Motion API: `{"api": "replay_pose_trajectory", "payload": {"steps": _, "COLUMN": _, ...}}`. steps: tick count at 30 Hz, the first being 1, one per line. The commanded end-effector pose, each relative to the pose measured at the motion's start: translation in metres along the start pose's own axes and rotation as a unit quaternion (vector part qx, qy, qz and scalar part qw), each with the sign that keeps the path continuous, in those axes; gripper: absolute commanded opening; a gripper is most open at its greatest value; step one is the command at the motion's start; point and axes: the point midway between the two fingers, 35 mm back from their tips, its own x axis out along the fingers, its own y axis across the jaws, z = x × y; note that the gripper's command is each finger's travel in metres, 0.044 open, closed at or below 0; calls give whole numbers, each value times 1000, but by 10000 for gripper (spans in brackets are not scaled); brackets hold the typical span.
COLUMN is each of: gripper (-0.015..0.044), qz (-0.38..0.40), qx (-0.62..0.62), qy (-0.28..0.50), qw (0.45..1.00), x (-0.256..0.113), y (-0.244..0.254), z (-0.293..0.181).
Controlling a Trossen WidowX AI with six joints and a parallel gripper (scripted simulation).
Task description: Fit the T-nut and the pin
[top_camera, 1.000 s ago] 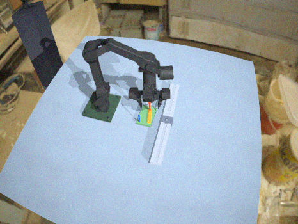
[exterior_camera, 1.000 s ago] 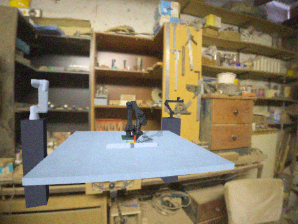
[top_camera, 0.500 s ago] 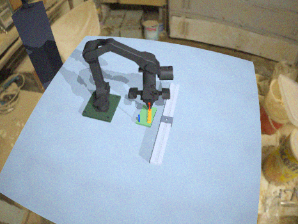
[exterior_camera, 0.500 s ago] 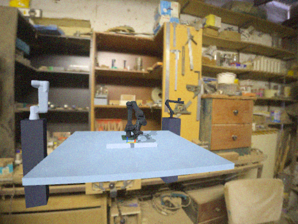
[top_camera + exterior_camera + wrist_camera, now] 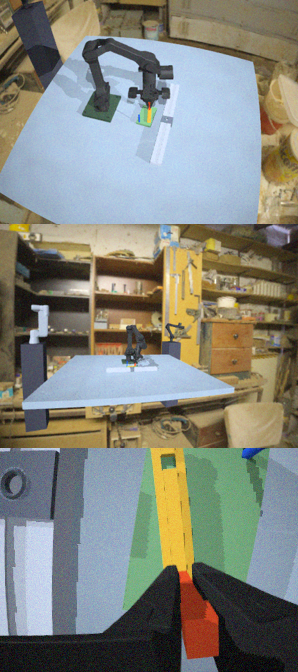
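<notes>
Holding one orange handle (image 5: 149, 106) (image 5: 135, 364) (image 5: 201, 637), the two fingers of the single gripper (image 5: 149, 102) (image 5: 136, 361) (image 5: 184, 573) stand close together about it. Beyond them extends one brass T-nut (image 5: 149, 116) (image 5: 130, 366) (image 5: 174, 523), a yellow bar with one square opening visible near its far end. The nut is over one green tray (image 5: 144, 123) (image 5: 235, 523), outside the rail; contact with the tray cannot be determined. One blue pin (image 5: 139, 118) (image 5: 126, 363) (image 5: 254, 452) stands at the tray's other side, apart from the nut. Alongside runs one aluminum rail (image 5: 158, 145) (image 5: 118, 370) (image 5: 37, 573), crossed by one dark bracket (image 5: 169, 121) (image 5: 132, 369) (image 5: 39, 485) with one round hole. Farther off, beyond one blue table (image 5: 208, 144) (image 5: 128, 387), one dark arm (image 5: 171, 333) surmounts a dark column (image 5: 41, 45) (image 5: 171, 348).
</notes>
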Motion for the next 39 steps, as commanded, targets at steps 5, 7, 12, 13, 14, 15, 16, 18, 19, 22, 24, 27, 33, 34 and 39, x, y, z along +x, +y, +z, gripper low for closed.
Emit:
{"api": "replay_pose_trajectory", "payload": {"steps": 5, "gripper": -150, "qz": 2, "qx": -2, "qy": 1, "qw": 1000, "x": -11, "y": 3, "z": 2}}
{"api": "replay_pose_trajectory", "payload": {"steps": 7, "gripper": -150, "qz": 2, "qx": -2, "qy": 1, "qw": 1000, "x": -14, "y": 3, "z": 3}}
{"api": "replay_pose_trajectory", "payload": {"steps": 12, "gripper": -150, "qz": 2, "qx": -1, "qy": 1, "qw": 1000, "x": -22, "y": 4, "z": 5}}
{"api": "replay_pose_trajectory", "payload": {"steps": 13, "gripper": -150, "qz": 2, "qx": -1, "qy": 1, "qw": 1000, "x": -23, "y": 4, "z": 6}}
{"api": "replay_pose_trajectory", "payload": {"steps": 14, "gripper": -150, "qz": 2, "qx": -1, "qy": 1, "qw": 1000, "x": -25, "y": 4, "z": 6}}
{"api": "replay_pose_trajectory", "payload": {"steps": 15, "gripper": -150, "qz": 2, "qx": -1, "qy": 1, "qw": 1000, "x": -27, "y": 4, "z": 6}}
{"api": "replay_pose_trajectory", "payload": {"steps": 16, "gripper": -150, "qz": 2, "qx": -1, "qy": 1, "qw": 1000, "x": -28, "y": 4, "z": 7}}
{"api": "replay_pose_trajectory", "payload": {"steps": 18, "gripper": -150, "qz": 2, "qx": -1, "qy": 1, "qw": 1000, "x": -31, "y": 5, "z": 8}}
{"api": "replay_pose_trajectory", "payload": {"steps": 19, "gripper": -150, "qz": 2, "qx": -1, "qy": 1, "qw": 1000, "x": -33, "y": 5, "z": 8}}
{"api": "replay_pose_trajectory", "payload": {"steps": 22, "gripper": -150, "qz": 2, "qx": 0, "qy": 1, "qw": 1000, "x": -37, "y": 5, "z": 9}}
{"api": "replay_pose_trajectory", "payload": {"steps": 24, "gripper": -150, "qz": 2, "qx": 0, "qy": 1, "qw": 1000, "x": -40, "y": 5, "z": 10}}
{"api": "replay_pose_trajectory", "payload": {"steps": 27, "gripper": -150, "qz": 2, "qx": 0, "qy": 1, "qw": 1000, "x": -45, "y": 5, "z": 12}}
{"api": "replay_pose_trajectory", "payload": {"steps": 33, "gripper": -150, "qz": 2, "qx": 1, "qy": 1, "qw": 1000, "x": -55, "y": 6, "z": 14}}
{"api": "replay_pose_trajectory", "payload": {"steps": 34, "gripper": -150, "qz": 2, "qx": 1, "qy": 1, "qw": 1000, "x": -56, "y": 6, "z": 15}}
{"api": "replay_pose_trajectory", "payload": {"steps": 39, "gripper": -150, "qz": 2, "qx": 1, "qy": 1, "qw": 1000, "x": -64, "y": 6, "z": 17}}
